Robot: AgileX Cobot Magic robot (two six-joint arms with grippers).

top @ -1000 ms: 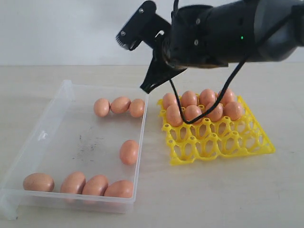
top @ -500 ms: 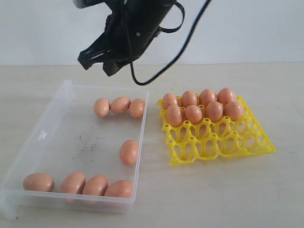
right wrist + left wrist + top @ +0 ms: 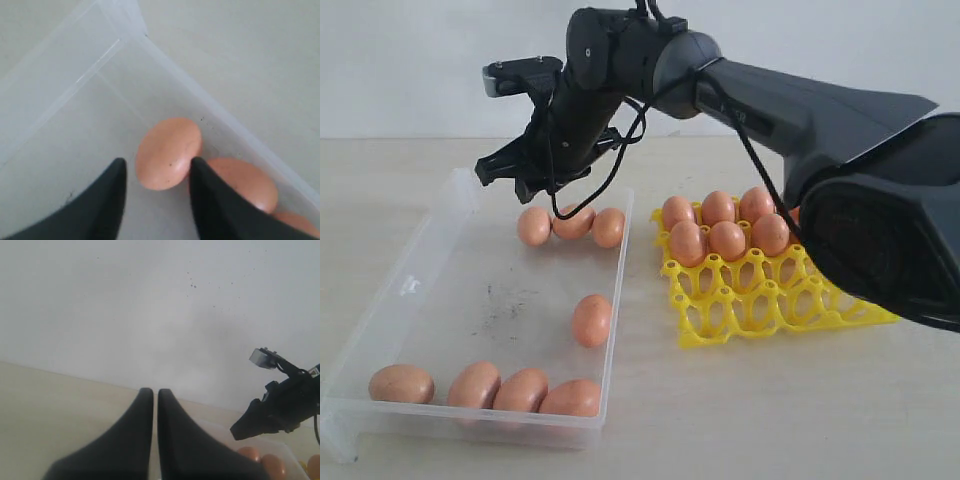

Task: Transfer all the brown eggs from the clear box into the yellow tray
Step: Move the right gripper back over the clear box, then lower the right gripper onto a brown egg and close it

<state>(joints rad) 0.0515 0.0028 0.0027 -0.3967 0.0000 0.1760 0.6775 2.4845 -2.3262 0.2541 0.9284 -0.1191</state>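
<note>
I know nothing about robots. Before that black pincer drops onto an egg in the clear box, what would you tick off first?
1. Right pincer open: ok, its jaws stand apart and hold nothing.
2. Target egg lined up: ok, the right wrist view shows it in the gap.
3. Room beside the neighbouring egg: cannot tell, the two lie very close.
4. Clearance from the far wall of the clear box: cannot tell.
5. Free cups in the yellow tray: ok, the two near rows are empty.
6. Left pincer out of the way: ok, shut and well apart from the right arm.
</note>
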